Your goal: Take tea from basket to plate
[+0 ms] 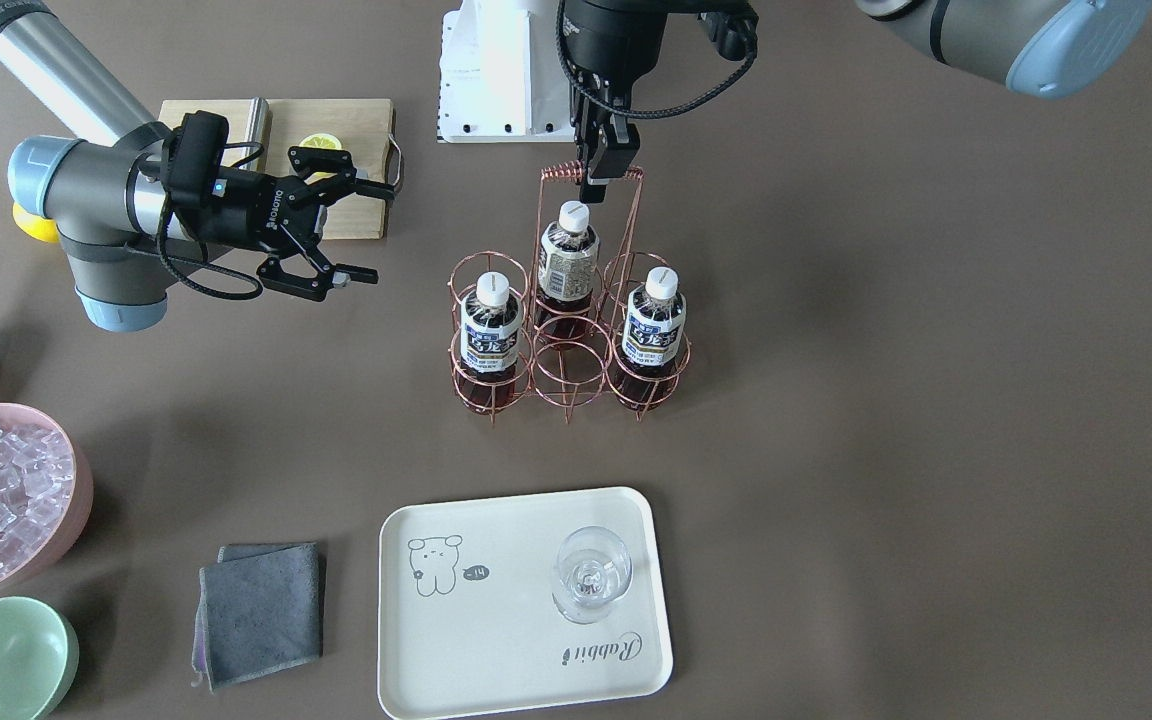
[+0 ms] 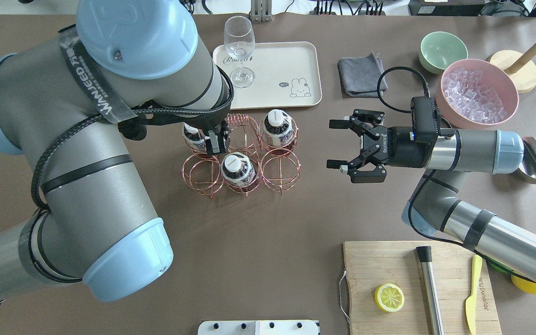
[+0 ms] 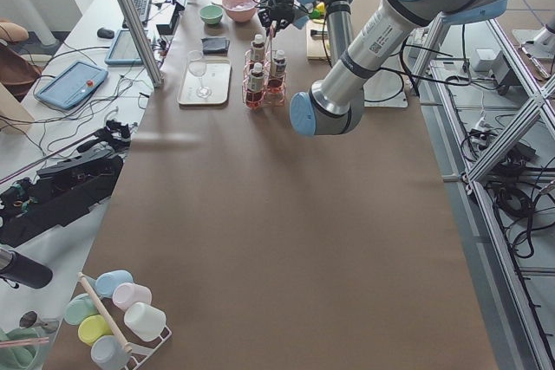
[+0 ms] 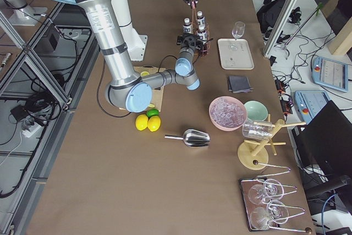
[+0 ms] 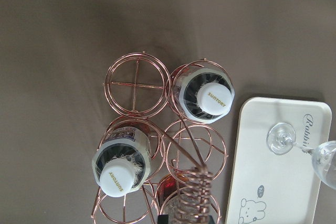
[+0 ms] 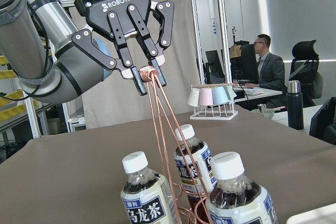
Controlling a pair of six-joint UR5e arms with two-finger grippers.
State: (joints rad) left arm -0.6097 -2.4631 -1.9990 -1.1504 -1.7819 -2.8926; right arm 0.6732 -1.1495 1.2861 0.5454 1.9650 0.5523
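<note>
Overhead exterior | tea [image 2: 278, 129] upright | left jaws clamp basket [image 5: 191, 195] handle | right jaws apart

Tea bottles [image 1: 489, 330] stand upright in the basket [image 1: 568, 372] (plate [image 1: 516, 640] apart).

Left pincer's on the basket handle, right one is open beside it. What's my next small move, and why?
Probably ease the open right pincer sideways toward the nearest tea bottle: its jaws face it but stand apart, and the left pincer grips the basket handle, holding it steady.
</note>
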